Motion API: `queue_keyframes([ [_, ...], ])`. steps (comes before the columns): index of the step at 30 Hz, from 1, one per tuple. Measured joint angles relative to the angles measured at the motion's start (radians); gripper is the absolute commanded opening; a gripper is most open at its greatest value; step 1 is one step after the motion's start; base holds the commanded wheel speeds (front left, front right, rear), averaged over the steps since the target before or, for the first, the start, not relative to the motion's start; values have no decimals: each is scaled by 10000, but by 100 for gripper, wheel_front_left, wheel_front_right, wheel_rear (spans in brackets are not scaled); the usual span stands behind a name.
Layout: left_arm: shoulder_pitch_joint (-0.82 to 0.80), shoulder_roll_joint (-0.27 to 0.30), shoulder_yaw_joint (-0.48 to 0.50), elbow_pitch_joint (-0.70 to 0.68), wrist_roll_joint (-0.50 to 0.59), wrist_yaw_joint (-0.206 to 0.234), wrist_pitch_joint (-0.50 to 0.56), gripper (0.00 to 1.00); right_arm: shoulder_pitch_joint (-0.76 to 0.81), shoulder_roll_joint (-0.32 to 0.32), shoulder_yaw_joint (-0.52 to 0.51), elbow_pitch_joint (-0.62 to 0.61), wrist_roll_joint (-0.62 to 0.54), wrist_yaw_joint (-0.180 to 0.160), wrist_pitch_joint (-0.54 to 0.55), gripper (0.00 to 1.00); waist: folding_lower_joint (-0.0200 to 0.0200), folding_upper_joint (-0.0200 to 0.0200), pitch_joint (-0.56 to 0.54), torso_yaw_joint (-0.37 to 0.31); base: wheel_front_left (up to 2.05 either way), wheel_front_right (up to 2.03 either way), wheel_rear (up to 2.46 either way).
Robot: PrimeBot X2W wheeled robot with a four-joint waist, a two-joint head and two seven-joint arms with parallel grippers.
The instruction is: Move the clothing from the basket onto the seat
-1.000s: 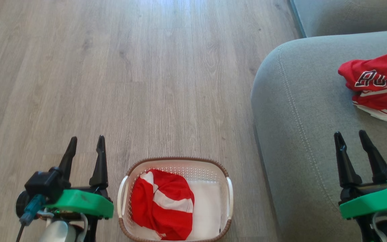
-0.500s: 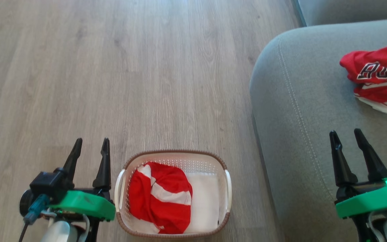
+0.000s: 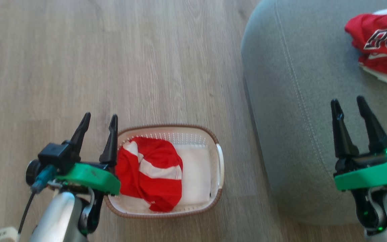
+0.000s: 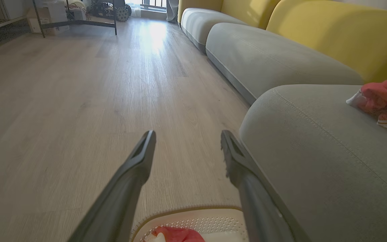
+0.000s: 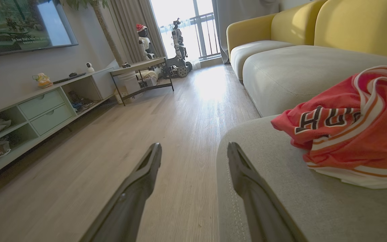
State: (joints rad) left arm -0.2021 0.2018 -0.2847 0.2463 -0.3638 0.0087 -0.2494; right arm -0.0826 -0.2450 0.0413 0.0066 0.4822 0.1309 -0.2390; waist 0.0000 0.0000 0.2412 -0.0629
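Reaching for the last garment is the step you are on, by my judgement: one piece already lies on the seat and one is left in the basket. At 8 o'clock in the head view your left gripper (image 3: pixel 100 115) hovers with its fingers spread and nothing between them, and its inner finger crosses the basket's left rim in that view. The basket (image 3: pixel 166 127) sits on the wood floor (image 3: pixel 113 50) at about 6 o'clock. In its left half lies the crumpled red striped garment (image 3: pixel 149 168). The pale patch (image 3: pixel 195 174) in its right half may be white cloth or bare bottom; you cannot tell which. Your next move calls for tipping that gripper down into the heap and pinching a thick fold, since thin shiny fabric may slip. The grey-green seat (image 3: pixel 291 101) fills 3 o'clock, with the lettered jersey (image 3: pixel 378 43) bunched on it at 2 o'clock. At 4 o'clock your right gripper (image 3: pixel 348 99) hangs over the seat, fingers apart and empty.
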Motion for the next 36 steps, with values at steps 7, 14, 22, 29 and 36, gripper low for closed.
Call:
queue_keyframes([
  [7, -1091, -132, -337, 1511, 33, -393, 33, 100, -732, 92, -6, -119, 19, 0, -81, 100, 0, 0, 947, -305, 0, 0, 0],
  [14, -1839, -263, -629, 3028, 33, -715, 295, 100, -1156, 215, 15, -328, 19, 0, -102, 100, 0, 0, 1690, -554, 0, 0, 0],
  [22, -3180, -370, -924, 5298, 33, -980, 558, 100, -1806, 217, 163, -815, 8, 0, -138, 100, 0, 0, 2694, -832, 0, 0, 0],
  [29, -4354, -474, -1221, 7300, 33, -1162, 719, 100, -2282, 314, 282, -1632, -228, 0, -165, 100, 1, -1, 3567, -1129, 0, 0, 0],
  [36, -5438, -376, -1250, 8947, 31, -1241, 821, 100, -2612, 562, 307, -2497, -391, 0, -165, 100, 1, -1, 4506, -1515, 0, 0, 0],
])
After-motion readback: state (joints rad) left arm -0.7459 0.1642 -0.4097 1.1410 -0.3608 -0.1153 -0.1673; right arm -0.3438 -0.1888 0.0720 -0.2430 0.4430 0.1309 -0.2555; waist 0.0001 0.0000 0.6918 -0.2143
